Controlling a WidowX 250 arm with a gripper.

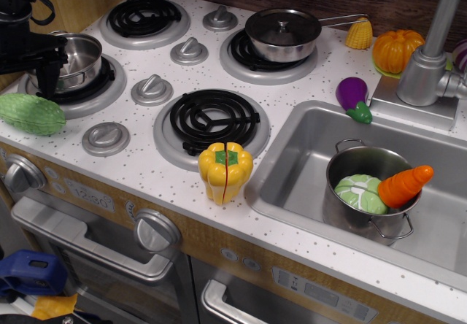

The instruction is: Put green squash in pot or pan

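At the counter's left edge, near its front corner, the green squash (31, 114) lies flat, ridged light green plastic, long axis running left to right. The black gripper (45, 67) hangs just above and behind it, holding nothing; whether its jaws are parted I cannot tell. The shiny steel pot (74, 62), rolled rim, sits on the burner right behind

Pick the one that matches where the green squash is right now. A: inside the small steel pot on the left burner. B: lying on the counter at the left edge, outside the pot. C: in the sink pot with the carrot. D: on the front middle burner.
B. The green squash lies on the white counter at the left edge, in front of the pot, not inside it.
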